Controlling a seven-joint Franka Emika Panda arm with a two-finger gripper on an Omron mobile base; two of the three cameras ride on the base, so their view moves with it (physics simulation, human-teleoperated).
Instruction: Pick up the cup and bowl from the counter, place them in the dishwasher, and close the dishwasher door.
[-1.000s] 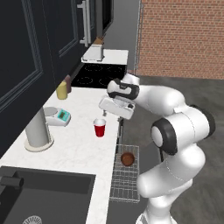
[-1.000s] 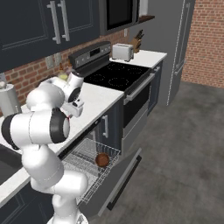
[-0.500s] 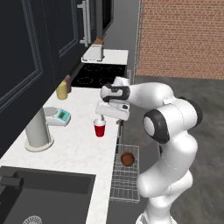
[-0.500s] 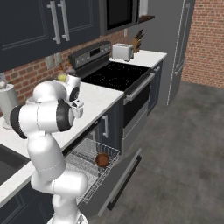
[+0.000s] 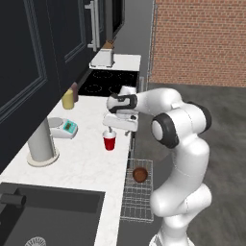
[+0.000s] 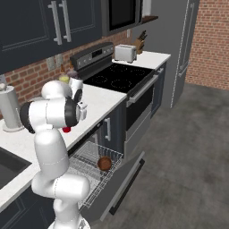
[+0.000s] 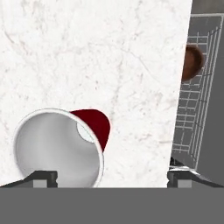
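The red cup [image 5: 109, 141] stands upright on the white counter [image 5: 86, 158] near its front edge. My gripper [image 5: 117, 131] hangs open just above it and slightly toward the counter edge. In the hand view the cup's white inside [image 7: 59, 148] lies by the left fingertip [image 7: 43, 177], off-centre from my gripper [image 7: 111, 177]. The dark brown bowl [image 5: 140, 174] [image 7: 192, 62] sits in the pulled-out wire rack [image 5: 137, 202] of the dishwasher. The dishwasher door [image 6: 127, 176] hangs open below the rack [image 6: 87, 156], with the bowl [image 6: 104, 163] inside. A sliver of the cup [image 6: 66, 129] peeks out behind my arm.
A yellow bottle [image 5: 67, 99], a small scale [image 5: 65, 128] and a paper towel roll stand along the back of the counter. The black sink [image 5: 45, 216] is at the near end. The stovetop [image 5: 106, 82] and a toaster [image 5: 103, 58] lie beyond.
My hand has shifted left from the counter edge toward the cup and dropped a little lower. The cup and the bowl have stayed where they were.
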